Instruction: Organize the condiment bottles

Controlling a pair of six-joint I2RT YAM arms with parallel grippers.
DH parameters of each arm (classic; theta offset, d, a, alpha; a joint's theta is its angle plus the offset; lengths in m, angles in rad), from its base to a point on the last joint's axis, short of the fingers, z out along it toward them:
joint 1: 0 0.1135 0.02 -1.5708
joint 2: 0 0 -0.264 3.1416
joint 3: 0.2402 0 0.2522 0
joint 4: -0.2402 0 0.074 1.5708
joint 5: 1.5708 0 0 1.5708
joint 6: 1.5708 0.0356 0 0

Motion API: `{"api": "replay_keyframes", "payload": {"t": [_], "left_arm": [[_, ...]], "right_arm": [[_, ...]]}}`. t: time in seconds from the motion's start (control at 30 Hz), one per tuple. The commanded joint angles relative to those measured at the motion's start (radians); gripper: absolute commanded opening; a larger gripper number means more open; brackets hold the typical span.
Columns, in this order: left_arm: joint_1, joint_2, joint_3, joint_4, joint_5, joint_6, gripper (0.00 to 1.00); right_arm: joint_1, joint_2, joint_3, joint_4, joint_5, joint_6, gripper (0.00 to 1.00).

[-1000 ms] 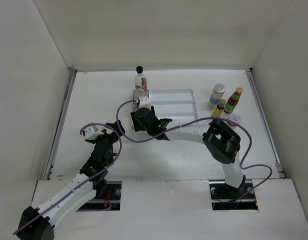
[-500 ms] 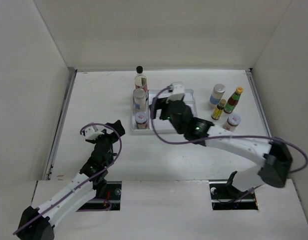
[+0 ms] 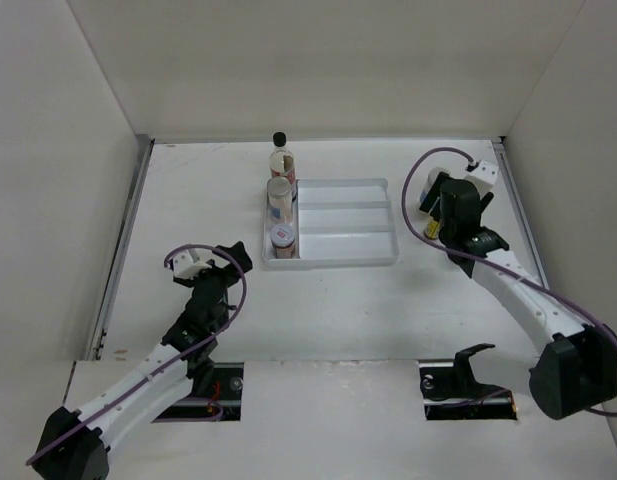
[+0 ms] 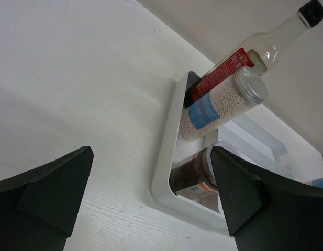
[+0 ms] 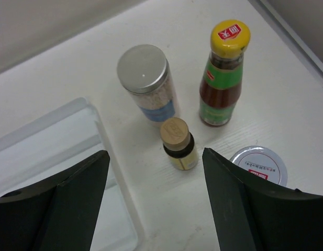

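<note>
**Over the loose bottles at two o'clock: choosing the next pick**

At two o'clock on the white desk (image 3: 188,200), the right gripper (image 5: 155,156) hovers with its jaws spread wide and empty. Below it stand four bottles:
- a small amber bottle with a tan cap (image 5: 178,146), nearest the jaws
- a clear jar of pale grains with a silver lid (image 5: 148,86)
- a red sauce bottle with a yellow cap and green label (image 5: 224,78)
- a short jar with a white lid (image 5: 258,166)

The white divided plastic tray (image 3: 348,262) sits at centre. Its eleven o'clock column holds a silver-lidded grain jar (image 3: 279,195) and a dark-filled jar (image 3: 283,238). A tall clear black-capped bottle (image 3: 281,155) stands at that column's far end.

The left gripper (image 4: 151,157) waits at nine o'clock, its jaws released.

The step looks like selecting the next bottle. The next move calls for a straight descent onto one bottle without knocking its neighbours.

The yellow cap and the white lid carry red print, too small to read.
</note>
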Motion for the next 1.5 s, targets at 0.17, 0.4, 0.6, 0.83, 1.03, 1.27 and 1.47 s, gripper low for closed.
{"api": "replay_keyframes", "payload": {"t": [0.17,0.4,0.6,0.83,1.03,1.27,1.47], "left_arm": [[0.013,0.013,0.007,0.054,0.027,-0.005,0.97],[0.010,0.022,0.008,0.057,0.029,-0.005,0.97],[0.015,0.021,0.005,0.057,0.033,-0.003,0.97],[0.015,0.038,0.005,0.072,0.039,-0.005,0.97],[0.015,0.035,0.003,0.072,0.039,-0.005,0.97],[0.002,0.018,0.003,0.072,0.039,-0.005,0.97],[-0.001,0.019,0.002,0.078,0.053,-0.008,0.97]], "right_arm": [[-0.108,0.108,0.026,0.028,-0.134,-0.035,0.73],[-0.141,0.201,0.064,0.082,-0.172,-0.059,0.66],[-0.154,0.258,0.078,0.092,-0.166,-0.061,0.61],[-0.151,0.293,0.109,0.112,-0.139,-0.087,0.47],[-0.120,0.258,0.100,0.111,-0.049,-0.113,0.31],[0.111,0.102,0.139,0.079,0.082,-0.164,0.29],[0.289,0.287,0.352,0.120,-0.007,-0.161,0.30]]}}
